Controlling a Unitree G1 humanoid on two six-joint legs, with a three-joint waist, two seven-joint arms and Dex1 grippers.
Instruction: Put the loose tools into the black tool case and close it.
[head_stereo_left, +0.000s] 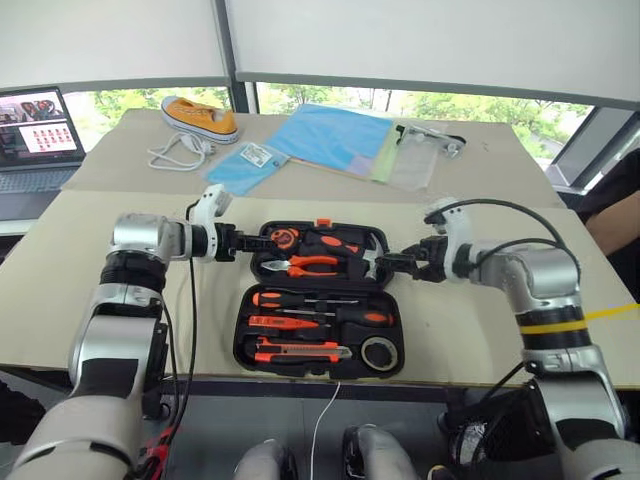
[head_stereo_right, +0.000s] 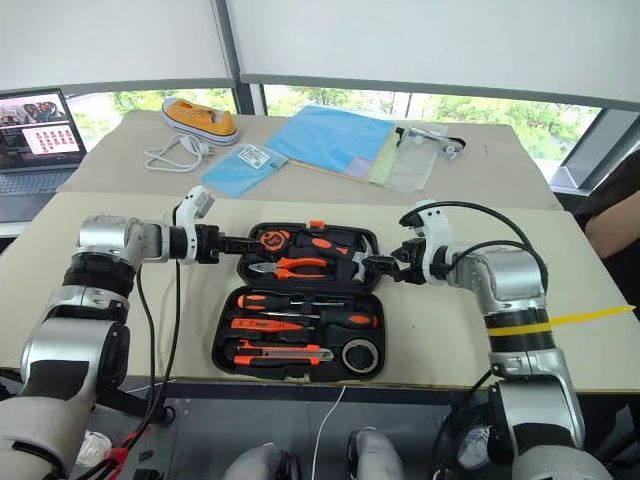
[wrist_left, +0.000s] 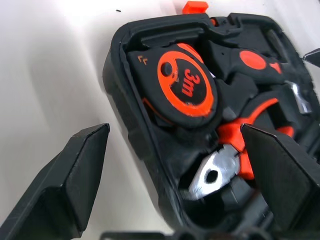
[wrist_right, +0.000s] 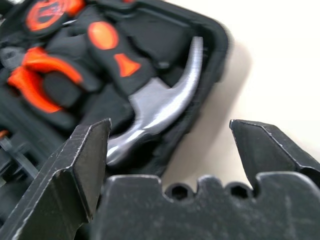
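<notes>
**Tools stowed, lid still to close**

Nearest me, the front half of the case (head_stereo_left: 318, 330) lies open flat at the table's (head_stereo_left: 470, 330) near edge. I see the screwdrivers (head_stereo_left: 320, 300) seated in their recesses, the knife (head_stereo_left: 300, 350) along the front and the tape roll (head_stereo_left: 379, 352) in the right corner. I spot no loose tool on the table, so I judge the packing done; closing is what is left.

Just beyond, my two grippers flank the far half, which carries the pliers (head_stereo_left: 310, 265), a tape measure (wrist_left: 187, 85) and the hammer (wrist_right: 160, 107). The left gripper (head_stereo_left: 243, 244) has its fingers spread and empty, straddling that half's left wall. The right gripper (head_stereo_left: 392, 262) is likewise spread and empty, at the right wall beside the hammer head. The orange latch (head_stereo_left: 322, 223) sits on the far rim.

Farther back lie a blue folder (head_stereo_left: 335, 135), a bagged card (head_stereo_left: 255, 155), a yellow shoe (head_stereo_left: 200, 118) and a laptop (head_stereo_left: 38, 135) far left. All sit well apart from the case; I see nothing in the lid's swing.
</notes>
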